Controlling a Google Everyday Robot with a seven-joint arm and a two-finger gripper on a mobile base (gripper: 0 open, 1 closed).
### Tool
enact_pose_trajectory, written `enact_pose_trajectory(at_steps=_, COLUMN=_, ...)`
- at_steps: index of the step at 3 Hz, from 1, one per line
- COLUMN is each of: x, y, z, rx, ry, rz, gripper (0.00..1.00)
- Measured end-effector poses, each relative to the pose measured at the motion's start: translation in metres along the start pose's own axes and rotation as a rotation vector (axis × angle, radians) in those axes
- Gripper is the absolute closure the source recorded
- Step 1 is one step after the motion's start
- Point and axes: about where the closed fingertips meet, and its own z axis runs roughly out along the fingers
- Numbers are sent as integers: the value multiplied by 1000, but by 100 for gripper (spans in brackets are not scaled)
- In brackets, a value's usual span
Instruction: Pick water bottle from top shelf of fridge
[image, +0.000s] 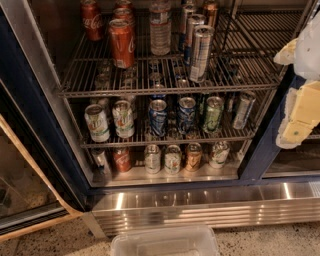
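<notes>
The water bottle (160, 29), clear ribbed plastic with a reddish-and-white label band, stands upright near the middle of the top shelf (250, 65), a silver wire rack; its cap is cut off by the top edge of the view. The fridge (200, 205) has a stainless steel base and dark blue edging. My gripper (299, 107), cream and yellow, hangs at the right edge of the view in front of the fridge's blue post. It is well to the right of the bottle and lower, and it holds nothing that I can see.
Red cola cans (122, 42) stand left of the bottle and slim silver cans (201, 52) close on its right. Several cans fill the two lower racks (165, 137). A clear plastic bin (165, 242) sits on the floor in front. The open glass door (20, 190) is at left.
</notes>
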Motion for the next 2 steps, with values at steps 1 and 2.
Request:
enact_pose_trajectory(at_steps=1, x=0, y=0, z=0, rx=0, ry=0, rz=0, gripper=0)
enact_pose_trajectory(at_steps=2, x=-13, y=-6, z=5, rx=25, ry=-27, rz=-12, gripper=0)
